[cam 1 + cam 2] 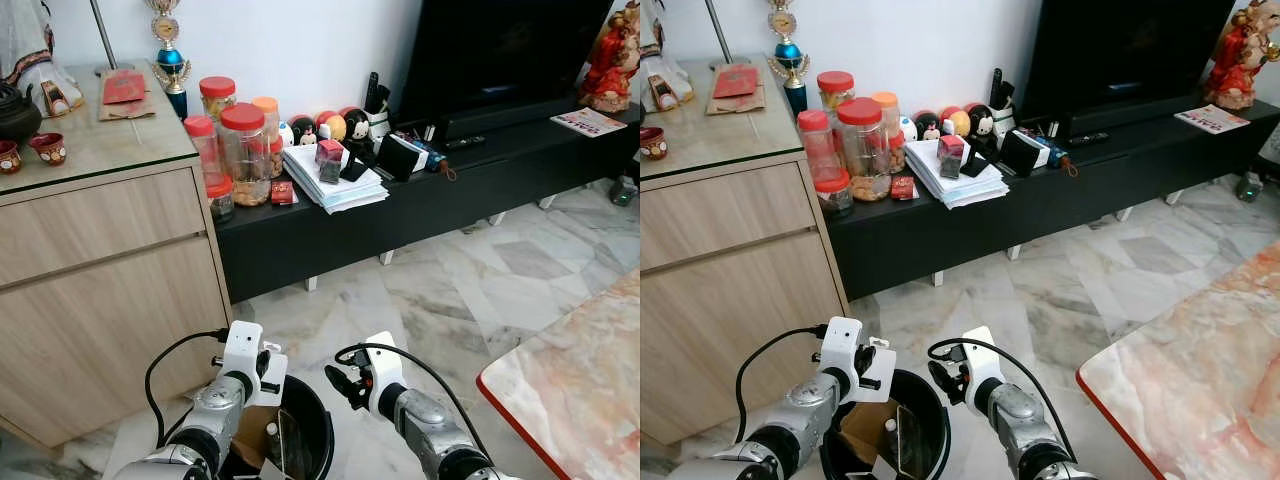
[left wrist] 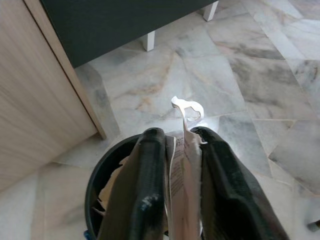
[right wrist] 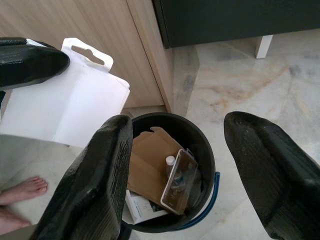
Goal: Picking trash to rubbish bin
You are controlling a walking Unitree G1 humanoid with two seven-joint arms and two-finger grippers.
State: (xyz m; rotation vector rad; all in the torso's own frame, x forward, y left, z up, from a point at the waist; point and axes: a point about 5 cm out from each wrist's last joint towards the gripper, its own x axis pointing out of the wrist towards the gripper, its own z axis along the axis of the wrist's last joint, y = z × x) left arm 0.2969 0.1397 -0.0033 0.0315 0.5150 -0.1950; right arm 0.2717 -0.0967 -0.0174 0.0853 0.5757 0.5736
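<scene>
- Left eye view: lowest in frame sits the black rubbish bin [image 1: 305, 440], and the left gripper [image 1: 262, 365] holds a flat white card package [image 1: 244, 350] at its far rim, the card standing roughly upright. The right gripper [image 1: 343, 382] hangs at the bin's other side, holding nothing.
- Right eye view: same layout; the left arm has the trash, the bin mouth [image 1: 925, 395] lies directly below and a touch to the right of the card, and brown cardboard [image 1: 862, 428] already lies inside.
- Left wrist view: both black fingers [image 2: 145, 190] are pinched narrow on the thin card [image 2: 182, 165], whose long axis runs out along the fingers with its hang-tab end past the tips. The bin rim [image 2: 95, 172] curves underneath, so I judge a release drops the card in or onto the rim.
- Right wrist view: right fingers [image 3: 100, 175] are spread wide and empty, looking straight down into the bin [image 3: 200, 150], with the white card [image 3: 75, 105] held just above its edge. A person's bare foot [image 3: 22, 190] shows on the floor nearby.
</scene>
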